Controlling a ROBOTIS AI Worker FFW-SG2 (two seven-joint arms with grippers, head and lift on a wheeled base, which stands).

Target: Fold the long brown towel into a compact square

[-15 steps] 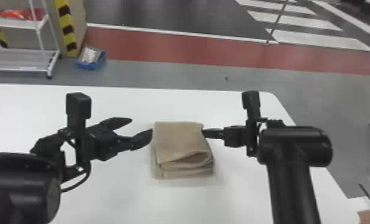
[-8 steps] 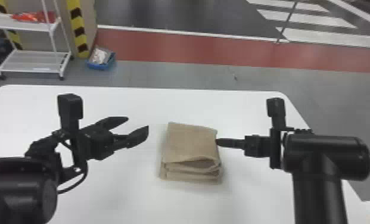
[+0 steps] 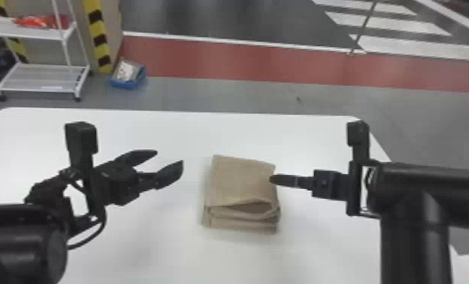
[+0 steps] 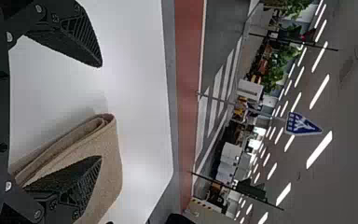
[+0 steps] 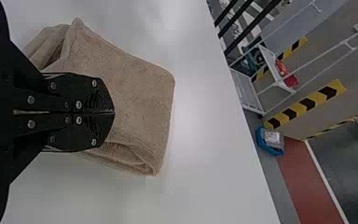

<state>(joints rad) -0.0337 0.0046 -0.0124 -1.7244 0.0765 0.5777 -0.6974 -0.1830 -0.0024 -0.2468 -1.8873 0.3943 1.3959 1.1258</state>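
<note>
Towel (image 3: pixel 242 183) sits near mid-table, folded into a compact, roughly square stack. Brown cloth, matte, fine nubby pile in the right wrist view. Several layers, rounded folds along the near edge, top one gaping in a flattened loop. Far edge runs slightly skewed, corners soft. Table (image 3: pixel 320 249) is smooth, flat white, rounded at its far corners.

Left gripper (image 3: pixel 169 158): left of the towel, fingers well apart, nothing between them; head view has it clear of the cloth. Fingers are black, tapered, with ribbed inner faces in the left wrist view.

Right gripper (image 3: pixel 272 179): at the towel's right edge, fingers pressed together into one blunt wedge, no cloth pinched between. Tips overlap the fabric in view; can't tell if they touch it.

Background: white wire-frame shelf (image 3: pixel 42 77) with a crumpled red-orange item (image 3: pixel 37 21) on its upper tier, blue bin (image 3: pixel 129 82) on the gray floor (image 3: pixel 244 94) beside a yellow-and-black striped post (image 3: pixel 100 37).
</note>
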